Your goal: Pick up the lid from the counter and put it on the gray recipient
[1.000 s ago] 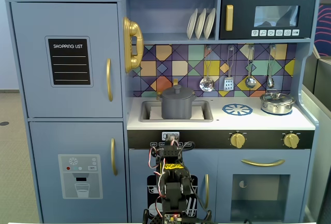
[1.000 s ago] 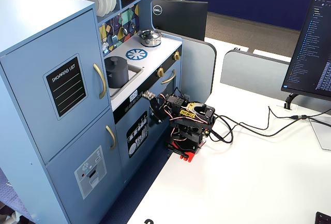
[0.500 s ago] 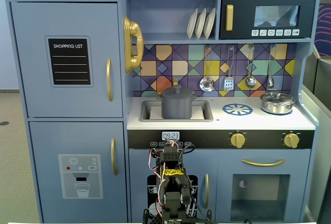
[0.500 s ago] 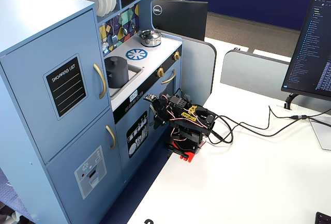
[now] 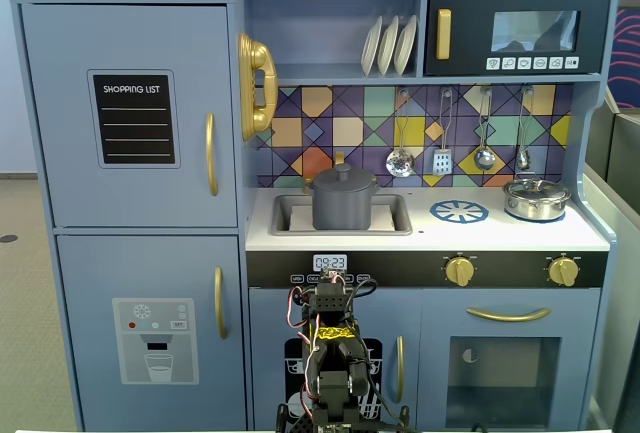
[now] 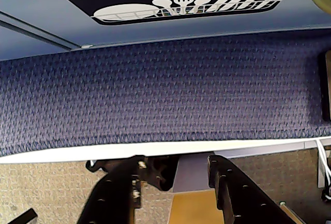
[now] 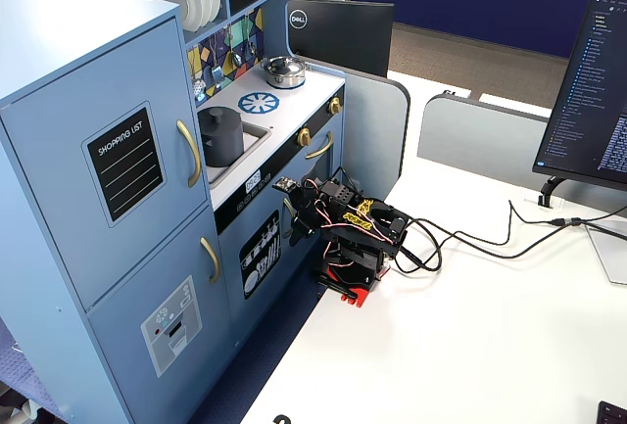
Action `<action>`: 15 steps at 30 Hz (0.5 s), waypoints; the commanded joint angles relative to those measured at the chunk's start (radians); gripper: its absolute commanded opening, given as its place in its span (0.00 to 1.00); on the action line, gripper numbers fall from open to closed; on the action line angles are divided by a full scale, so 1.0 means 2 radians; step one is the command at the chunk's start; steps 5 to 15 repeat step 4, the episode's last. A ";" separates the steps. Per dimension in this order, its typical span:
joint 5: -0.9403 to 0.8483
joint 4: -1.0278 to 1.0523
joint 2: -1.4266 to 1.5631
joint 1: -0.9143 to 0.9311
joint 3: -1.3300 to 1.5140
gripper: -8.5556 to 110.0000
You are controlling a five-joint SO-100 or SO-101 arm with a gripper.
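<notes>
One lid (image 5: 342,175) already sits on the gray pot (image 5: 344,206) in the sink; it looks light, stiff, best pinched by its knob. Gripper (image 6: 176,180) is open, empty, folded low.

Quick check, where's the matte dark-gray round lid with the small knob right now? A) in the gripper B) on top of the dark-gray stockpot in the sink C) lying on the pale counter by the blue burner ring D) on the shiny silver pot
B: the matte dark-gray lid sits knob-up on the dark-gray stockpot in the sink recess, while the gripper is down by the cabinet front, empty.
</notes>
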 commanded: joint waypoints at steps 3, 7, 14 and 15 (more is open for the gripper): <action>0.004 0.088 -0.004 0.008 -0.001 0.14; 0.004 0.088 -0.004 0.008 -0.001 0.14; 0.004 0.088 -0.004 0.008 -0.001 0.14; 0.004 0.088 -0.004 0.008 -0.001 0.14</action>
